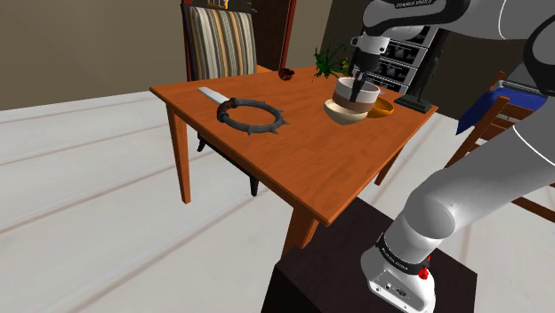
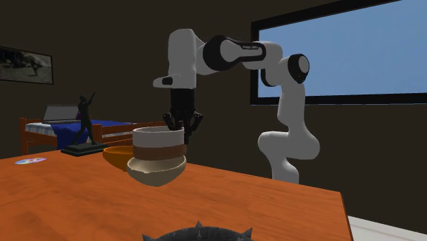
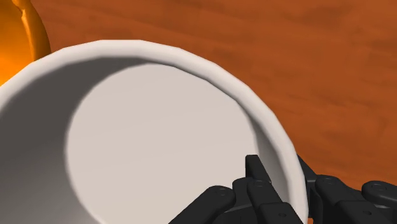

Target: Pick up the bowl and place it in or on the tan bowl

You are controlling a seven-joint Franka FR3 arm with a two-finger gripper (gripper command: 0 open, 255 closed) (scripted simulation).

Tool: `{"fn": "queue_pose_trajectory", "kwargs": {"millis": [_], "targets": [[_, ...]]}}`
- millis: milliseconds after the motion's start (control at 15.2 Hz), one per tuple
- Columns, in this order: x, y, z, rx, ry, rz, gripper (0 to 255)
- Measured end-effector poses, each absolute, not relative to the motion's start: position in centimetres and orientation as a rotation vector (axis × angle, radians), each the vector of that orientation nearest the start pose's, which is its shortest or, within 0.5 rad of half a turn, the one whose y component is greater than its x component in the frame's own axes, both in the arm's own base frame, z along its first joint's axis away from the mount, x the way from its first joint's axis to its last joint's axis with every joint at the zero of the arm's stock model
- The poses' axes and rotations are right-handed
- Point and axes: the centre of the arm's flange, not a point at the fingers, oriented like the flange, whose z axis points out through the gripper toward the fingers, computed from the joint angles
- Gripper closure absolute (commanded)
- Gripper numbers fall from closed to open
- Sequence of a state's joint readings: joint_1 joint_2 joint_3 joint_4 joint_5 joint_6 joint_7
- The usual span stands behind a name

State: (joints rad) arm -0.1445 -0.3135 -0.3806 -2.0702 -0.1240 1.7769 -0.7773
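1. The wooden worktop (image 1: 293, 160) carries 2 stacked bowls toward a corner.
2. The white arm (image 2: 239, 53) bends over them, so the hand drops in from above.
3. The tan bowl (image 2: 156, 171) rests on the worktop just beside an orange bowl (image 2: 116, 156) and serves as the cradle.
4. The white bowl (image 2: 159, 144), brown-banded, sits upright inside it, so placement looks nearly done.
5. The hand (image 3: 283, 172) appears clamped on the white bowl's rim, 1 finger inside and 1 outside. Release likely remains.
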Motion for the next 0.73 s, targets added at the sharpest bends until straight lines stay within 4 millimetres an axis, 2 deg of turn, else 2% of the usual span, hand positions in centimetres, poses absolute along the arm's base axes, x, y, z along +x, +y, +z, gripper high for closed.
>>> {"fn": "queue_pose_trajectory", "kwargs": {"millis": [396,462,726], "targets": [[39.15,-26.1,54.79,-3.114,-0.461,0.004,255],[39.15,-26.1,54.79,-3.114,-0.461,0.004,0],[39.16,-26.08,54.79,-3.114,-0.462,0.004,0]]}}
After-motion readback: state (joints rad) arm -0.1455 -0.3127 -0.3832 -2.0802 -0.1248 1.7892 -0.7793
